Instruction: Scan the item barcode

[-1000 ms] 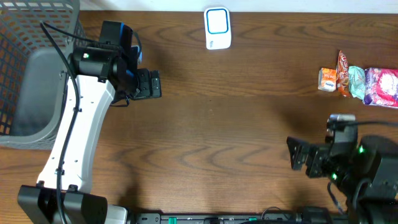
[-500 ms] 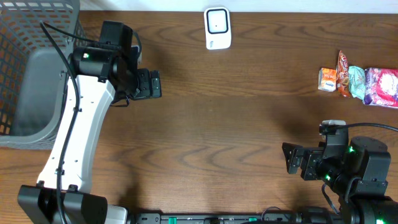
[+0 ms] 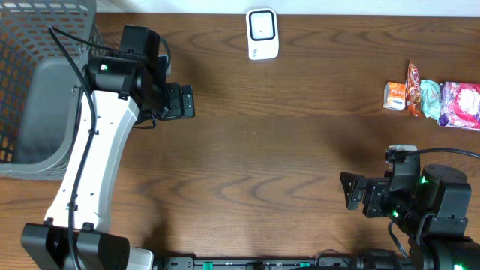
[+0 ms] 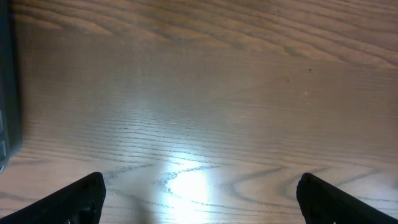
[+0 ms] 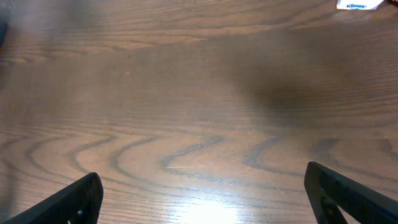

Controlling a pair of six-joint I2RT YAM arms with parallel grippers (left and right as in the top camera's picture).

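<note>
Several snack packets (image 3: 435, 100), the items, lie in a row at the table's right edge. Among them are a small orange one (image 3: 394, 95) and a pink one (image 3: 460, 105). A white barcode scanner (image 3: 262, 34) stands at the back middle. My left gripper (image 3: 189, 101) (image 4: 200, 200) hovers open over bare wood at the left, pointing right, far from the items. At the front right, my right gripper (image 3: 347, 192) (image 5: 202, 198) is also open and empty, pointing left, with the packets behind it toward the back.
A grey mesh basket (image 3: 30, 45) fills the far left. The wooden table (image 3: 270, 150) lies between the two arms. A sliver of a white thing with blue print (image 5: 359, 5) shows at the top right of the right wrist view.
The right arm drew slightly left and toward the front edge, then held still over the last half second. The left arm has stayed in place.
</note>
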